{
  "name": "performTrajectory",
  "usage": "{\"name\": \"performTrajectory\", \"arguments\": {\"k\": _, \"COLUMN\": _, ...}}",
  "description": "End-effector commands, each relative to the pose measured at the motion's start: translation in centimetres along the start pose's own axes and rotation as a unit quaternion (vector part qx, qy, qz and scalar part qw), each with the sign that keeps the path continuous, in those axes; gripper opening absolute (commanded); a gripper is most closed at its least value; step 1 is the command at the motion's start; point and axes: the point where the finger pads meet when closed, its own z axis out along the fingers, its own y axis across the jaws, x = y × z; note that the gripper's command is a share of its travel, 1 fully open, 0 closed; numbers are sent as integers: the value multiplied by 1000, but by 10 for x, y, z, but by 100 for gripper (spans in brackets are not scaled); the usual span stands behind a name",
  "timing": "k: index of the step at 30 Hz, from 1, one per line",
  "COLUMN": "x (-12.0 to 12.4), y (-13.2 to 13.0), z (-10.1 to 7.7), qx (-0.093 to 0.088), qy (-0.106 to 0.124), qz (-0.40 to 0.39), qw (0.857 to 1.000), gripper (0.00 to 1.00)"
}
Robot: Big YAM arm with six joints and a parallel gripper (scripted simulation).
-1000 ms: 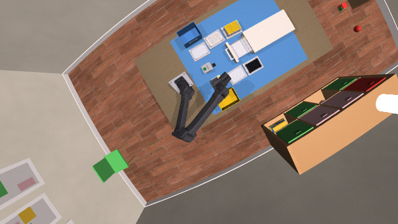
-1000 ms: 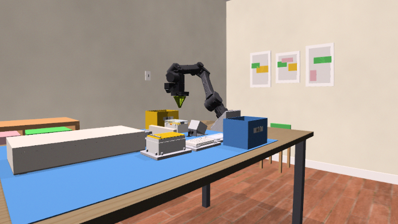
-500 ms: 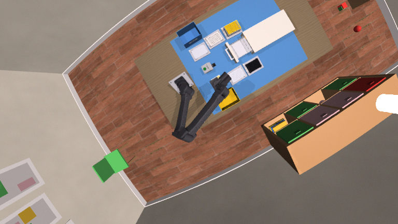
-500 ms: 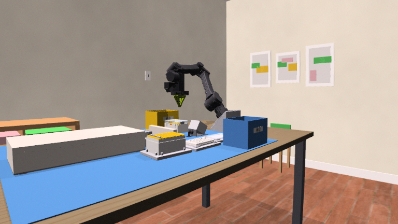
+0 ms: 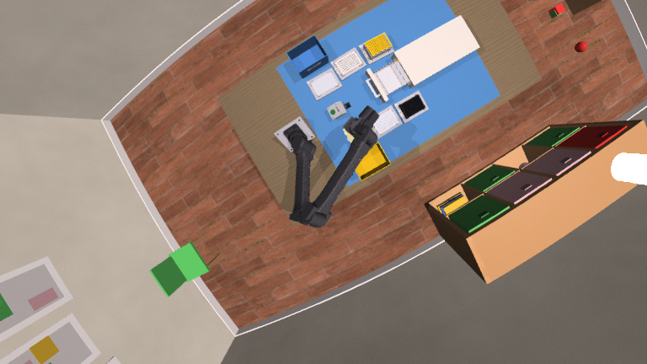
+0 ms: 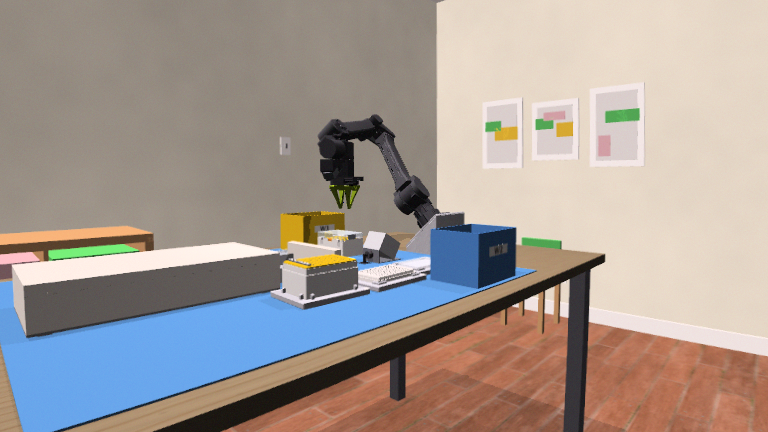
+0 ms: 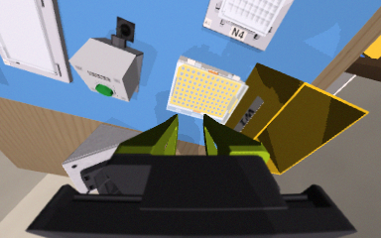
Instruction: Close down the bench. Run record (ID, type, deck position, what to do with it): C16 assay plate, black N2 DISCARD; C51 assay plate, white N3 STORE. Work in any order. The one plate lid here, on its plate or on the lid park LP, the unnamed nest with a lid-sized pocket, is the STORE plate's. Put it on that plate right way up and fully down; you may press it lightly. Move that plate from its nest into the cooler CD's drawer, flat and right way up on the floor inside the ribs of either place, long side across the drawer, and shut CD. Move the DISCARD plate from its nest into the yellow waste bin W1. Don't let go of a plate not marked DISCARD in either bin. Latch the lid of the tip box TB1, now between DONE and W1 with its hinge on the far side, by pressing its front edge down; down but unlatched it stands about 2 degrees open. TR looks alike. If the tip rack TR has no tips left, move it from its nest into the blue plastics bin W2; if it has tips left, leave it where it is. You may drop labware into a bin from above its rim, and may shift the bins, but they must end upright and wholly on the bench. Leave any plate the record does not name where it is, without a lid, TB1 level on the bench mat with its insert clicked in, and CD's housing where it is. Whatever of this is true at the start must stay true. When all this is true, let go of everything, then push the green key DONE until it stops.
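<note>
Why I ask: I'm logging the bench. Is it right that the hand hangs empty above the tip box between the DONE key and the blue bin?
Not quite. The bin beside that tip box is yellow, not blue, as the wrist view shows. The rest stands: the hand hangs empty above the box, fingers parted, with the DONE key on the box's other side.
</note>
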Motion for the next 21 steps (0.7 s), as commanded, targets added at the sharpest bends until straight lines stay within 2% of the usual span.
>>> {"name": "performTrajectory", "arguments": {"k": 1, "x": -25, "y": -14, "z": -10, "qx": 0, "qy": -22, "qz": -43, "qw": 999, "gripper": 30}}
{"name": "performTrajectory", "arguments": {"k": 3, "x": -36, "y": -5, "z": -16, "qx": 4, "qy": -31, "qz": -88, "qw": 996, "gripper": 30}}
{"name": "performTrajectory", "arguments": {"k": 8, "x": -54, "y": -1, "z": -11, "qx": 3, "qy": -26, "qz": -165, "qw": 986, "gripper": 30}}
{"name": "performTrajectory", "arguments": {"k": 13, "x": -75, "y": 9, "z": -12, "qx": 8, "qy": -31, "qz": -253, "qw": 967, "gripper": 30}}
{"name": "performTrajectory", "arguments": {"k": 15, "x": -75, "y": 9, "z": -12, "qx": 8, "qy": -31, "qz": -253, "qw": 967, "gripper": 30}}
{"name": "performTrajectory", "arguments": {"k": 16, "x": -76, "y": 3, "z": -5, "qx": 3, "qy": -21, "qz": -257, "qw": 966, "gripper": 30}}
{"name": "performTrajectory", "arguments": {"k": 21, "x": -98, "y": 18, "z": -11, "qx": 10, "qy": -30, "qz": -348, "qw": 937, "gripper": 30}}
